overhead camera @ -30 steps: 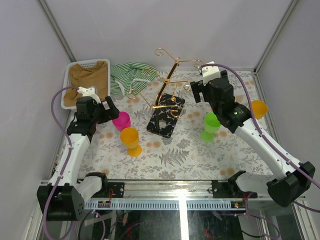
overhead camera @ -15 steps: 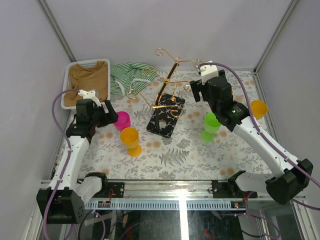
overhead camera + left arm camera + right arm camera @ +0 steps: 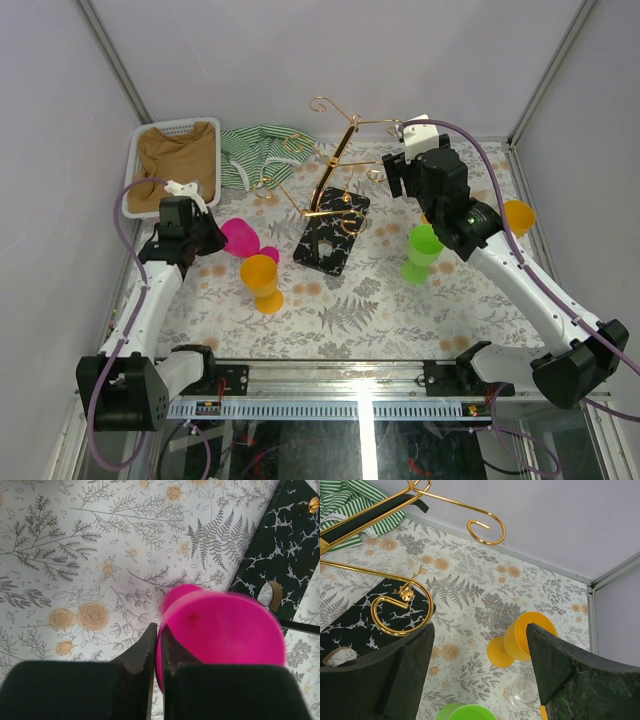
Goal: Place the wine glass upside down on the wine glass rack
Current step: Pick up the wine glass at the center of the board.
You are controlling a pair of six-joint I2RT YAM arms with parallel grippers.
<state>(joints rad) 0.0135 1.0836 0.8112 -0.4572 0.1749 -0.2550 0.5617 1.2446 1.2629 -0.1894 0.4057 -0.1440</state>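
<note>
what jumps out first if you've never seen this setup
The thin gold wire rack on its black speckled base stands mid-table, its curled hooks bare. Just left of it, the left tool pinches the rim of a tilted bright pink plastic goblet. The right tool hangs open beside the rack's right hooks, with a lime green plastic goblet nearby.

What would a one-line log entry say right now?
left gripper: shut on pink glass rim, tilted | right gripper: open, empty, near wine glass rack | glass not yet hung
</note>
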